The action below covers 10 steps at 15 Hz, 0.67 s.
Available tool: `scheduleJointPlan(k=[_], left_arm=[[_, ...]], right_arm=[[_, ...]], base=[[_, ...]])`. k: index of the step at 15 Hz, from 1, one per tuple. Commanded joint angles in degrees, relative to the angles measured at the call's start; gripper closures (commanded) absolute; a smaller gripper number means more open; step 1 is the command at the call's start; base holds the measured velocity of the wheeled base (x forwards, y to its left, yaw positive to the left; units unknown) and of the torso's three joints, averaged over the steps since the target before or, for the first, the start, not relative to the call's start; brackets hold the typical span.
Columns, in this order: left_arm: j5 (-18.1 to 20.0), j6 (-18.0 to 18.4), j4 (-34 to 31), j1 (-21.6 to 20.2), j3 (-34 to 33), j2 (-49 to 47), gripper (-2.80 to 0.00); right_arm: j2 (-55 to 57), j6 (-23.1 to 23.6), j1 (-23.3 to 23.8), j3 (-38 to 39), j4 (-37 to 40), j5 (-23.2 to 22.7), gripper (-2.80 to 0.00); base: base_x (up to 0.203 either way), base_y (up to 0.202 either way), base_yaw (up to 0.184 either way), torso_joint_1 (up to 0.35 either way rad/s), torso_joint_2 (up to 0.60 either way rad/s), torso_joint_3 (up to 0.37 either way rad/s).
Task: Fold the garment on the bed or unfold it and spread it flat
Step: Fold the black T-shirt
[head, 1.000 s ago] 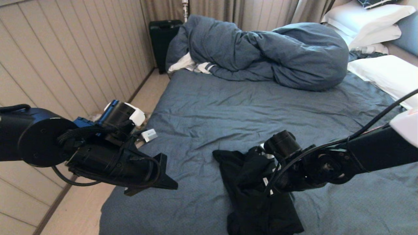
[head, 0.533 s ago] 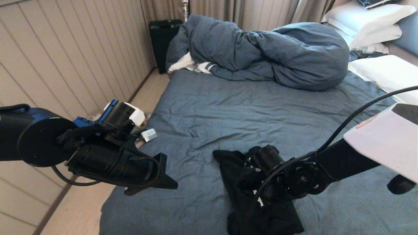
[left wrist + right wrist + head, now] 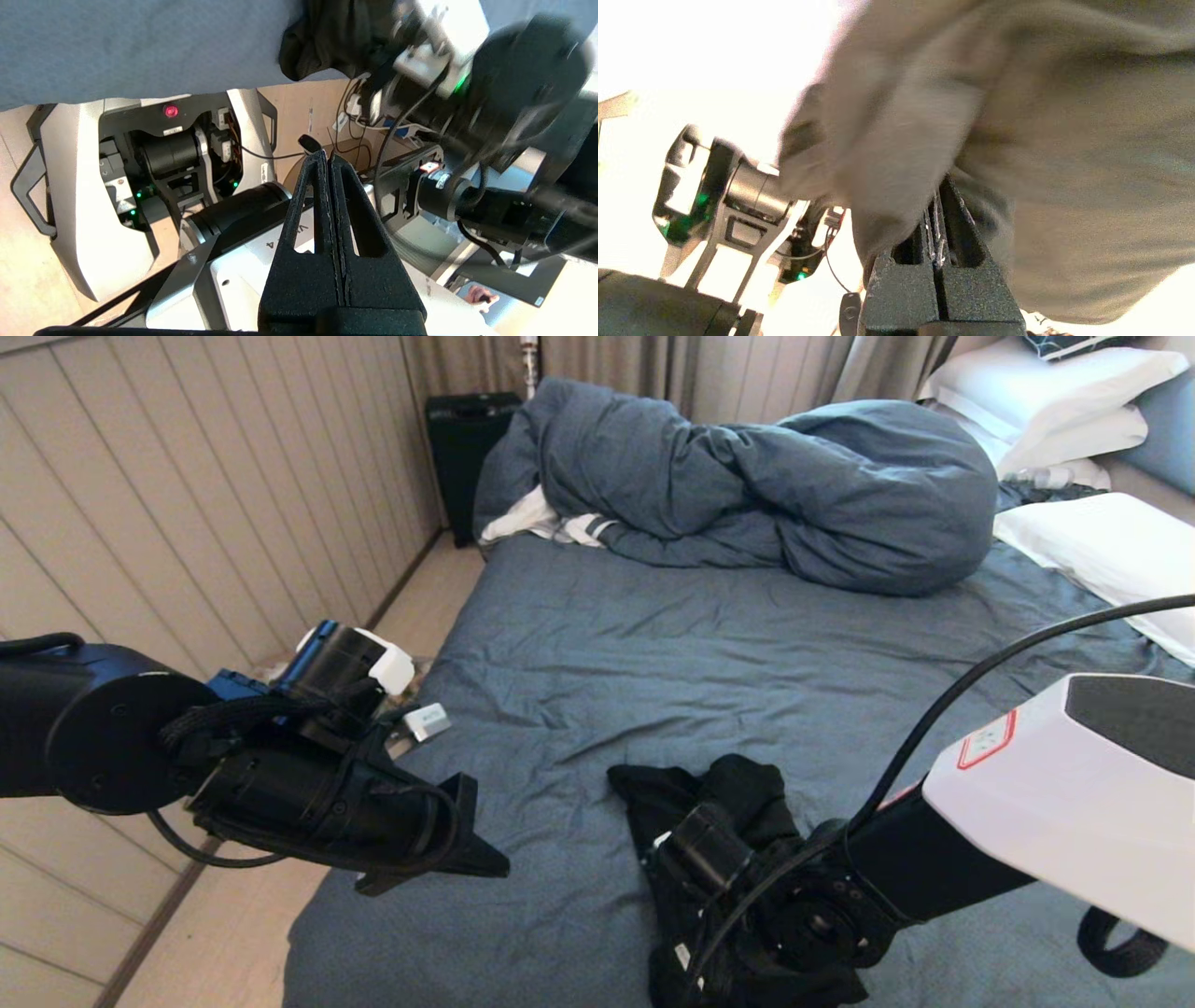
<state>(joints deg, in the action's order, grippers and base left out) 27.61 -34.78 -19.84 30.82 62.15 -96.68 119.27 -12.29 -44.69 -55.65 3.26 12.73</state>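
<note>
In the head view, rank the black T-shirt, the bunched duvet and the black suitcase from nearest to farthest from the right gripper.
1. Black T-shirt: crumpled at the bed's near edge, right at the right gripper.
2. Bunched duvet: across the bed's far end.
3. Black suitcase: on the floor beyond the bed's far left corner.

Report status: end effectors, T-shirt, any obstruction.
Left end effector shut, empty, over the bed's near left part. Right end effector shut on black T-shirt, crumpled at near edge. Duvet far back, clear.

One garment (image 3: 747, 793), one bed (image 3: 653, 644), one duvet (image 3: 794, 485), three pillows (image 3: 1055, 383).
</note>
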Motion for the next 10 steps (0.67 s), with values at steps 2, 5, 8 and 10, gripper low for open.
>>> scheduleJointPlan(k=[2,5,8,10], left_arm=[[0.16,-0.2,-0.12,0.03,-0.01,0.09,0.0],[0.16,-0.2,-0.12,0.03,-0.01,0.09,0.0],[0.16,-0.2,-0.12,-0.06,-0.01,0.18,0.0],[0.16,-0.2,-0.12,-0.06,-0.1,0.18,0.0]], right_arm=[[0.26,-0.02,-4.27,-0.34,0.08,0.11,0.0],[0.26,-0.02,-4.27,-0.34,0.08,0.11,0.0],[-0.18,0.07,-6.82,-1.13,-0.01,0.11,0.0],[-0.44,-0.02,-6.38,-1.83,-0.1,0.19,0.0]], base=[[0.0,0.0,0.0,0.0,0.0,0.0],[0.0,0.0,0.0,0.0,0.0,0.0],[0.0,0.0,0.0,0.0,0.0,0.0],[0.0,0.0,0.0,0.0,0.0,0.0]])
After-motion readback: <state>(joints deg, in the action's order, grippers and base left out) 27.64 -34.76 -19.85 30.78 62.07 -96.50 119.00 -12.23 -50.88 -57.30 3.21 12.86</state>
